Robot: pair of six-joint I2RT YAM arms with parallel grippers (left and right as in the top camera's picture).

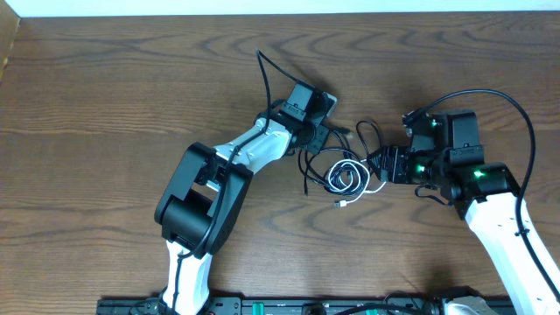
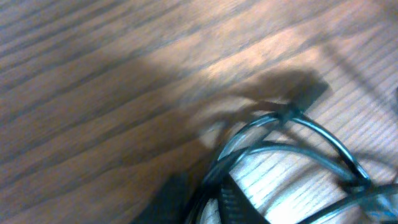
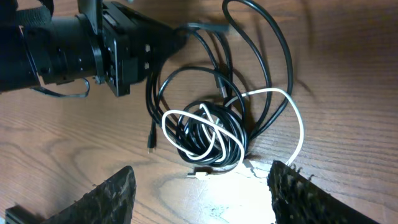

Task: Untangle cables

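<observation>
Brown wood-grain table (image 1: pixel 105 105), matte, grain running side to side in the overhead view. You have the two cables heaped mid-table, between the two grippers.

Black cable (image 3: pixel 186 134): thin, glossy, round cord. It is wound into a tight, flat coil, with several loose, tall loops arching from the coil toward the left gripper (image 1: pixel 325 131). One short black end with a small plug lies straight beside the coil.

White cable (image 3: pixel 300 130): thinner, smooth. Two or three turns are laid over and through the black coil, and one wide arc swings out on the right gripper's side. Its plug end (image 1: pixel 343 203) points to the left.

The heap's long axis runs gripper to gripper.

Right gripper (image 3: pixel 202 169): ribbed dark fingers (image 3: pixel 298 193) spread wide, high over the right side of the heap, nothing between them.

The left gripper sits at the far loops. Your left wrist view is blurred, so you cannot tell whether its jaws are apart or closed on cord.

Bare wood lies broad on the far and left sides. Room is tight between the grippers.
</observation>
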